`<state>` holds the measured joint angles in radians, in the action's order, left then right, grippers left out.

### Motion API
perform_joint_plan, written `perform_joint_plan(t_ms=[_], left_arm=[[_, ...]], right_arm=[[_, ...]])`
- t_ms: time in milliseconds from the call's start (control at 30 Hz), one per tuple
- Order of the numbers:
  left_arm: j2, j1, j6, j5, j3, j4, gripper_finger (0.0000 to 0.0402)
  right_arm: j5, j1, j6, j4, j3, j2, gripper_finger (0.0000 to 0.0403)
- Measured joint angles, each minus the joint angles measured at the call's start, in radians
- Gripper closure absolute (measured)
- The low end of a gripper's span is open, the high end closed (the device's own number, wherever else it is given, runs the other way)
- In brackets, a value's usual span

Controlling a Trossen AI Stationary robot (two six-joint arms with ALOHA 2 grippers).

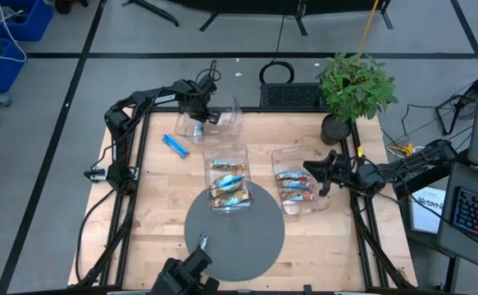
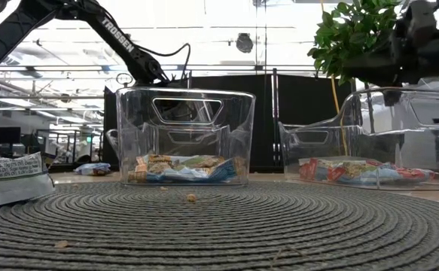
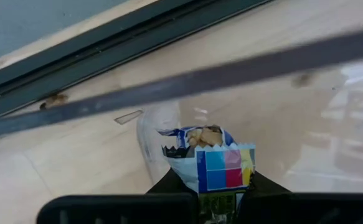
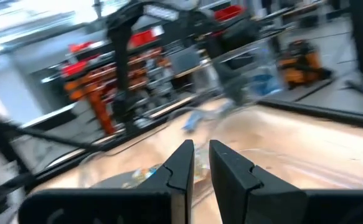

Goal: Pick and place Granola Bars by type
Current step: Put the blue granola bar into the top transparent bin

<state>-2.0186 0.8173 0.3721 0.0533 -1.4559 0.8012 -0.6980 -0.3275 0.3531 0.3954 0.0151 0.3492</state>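
Wooden desk [image 1: 157, 205], three clear plastic bins. Left tool [image 3: 209, 193] clamped on blue-wrapped granola bar [image 3: 215, 165], over far clear bin [image 1: 214, 123], probably about to release. Right tool [image 4: 197, 163] nearly closed, empty, beside right bin [image 1: 300, 188]. Next: lower, open, then fetch loose blue bar [image 1: 175, 146].

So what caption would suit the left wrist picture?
Left pincer shut on a blue bar above a clear bin.
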Motion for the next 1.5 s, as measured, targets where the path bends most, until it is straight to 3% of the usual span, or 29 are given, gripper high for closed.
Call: perform_joint_plan(t_ms=[267, 367, 567, 833, 1367, 1500], left_arm=[[0.005, -0.005, 0.015, -0.002, 0.0, 0.018, 0.0382], [0.024, -0.009, 0.034, -0.053, 0.001, 0.035, 0.038], [0.087, -0.007, 0.057, -0.129, 0.001, 0.033, 0.0306], [0.166, -0.003, 0.056, -0.137, 0.0, 0.033, 0.024], [0.517, -0.04, 0.007, -0.043, -0.001, -0.002, 0.0177], [0.589, -0.062, 0.016, 0.054, -0.001, -0.035, 0.0169]], right_arm=[[-0.035, 0.001, 0.001, -0.005, 0.0, 0.0, 0.0358], [-0.035, 0.001, 0.002, -0.005, 0.0, 0.0, 0.0358], [-0.034, 0.001, 0.002, -0.004, 0.0, 0.001, 0.0358], [-0.034, 0.001, 0.002, -0.004, 0.0, 0.001, 0.0358], [-0.034, 0.001, 0.002, -0.004, 0.0, 0.001, 0.0358], [-0.034, 0.001, 0.002, -0.004, 0.0, 0.001, 0.0358]])
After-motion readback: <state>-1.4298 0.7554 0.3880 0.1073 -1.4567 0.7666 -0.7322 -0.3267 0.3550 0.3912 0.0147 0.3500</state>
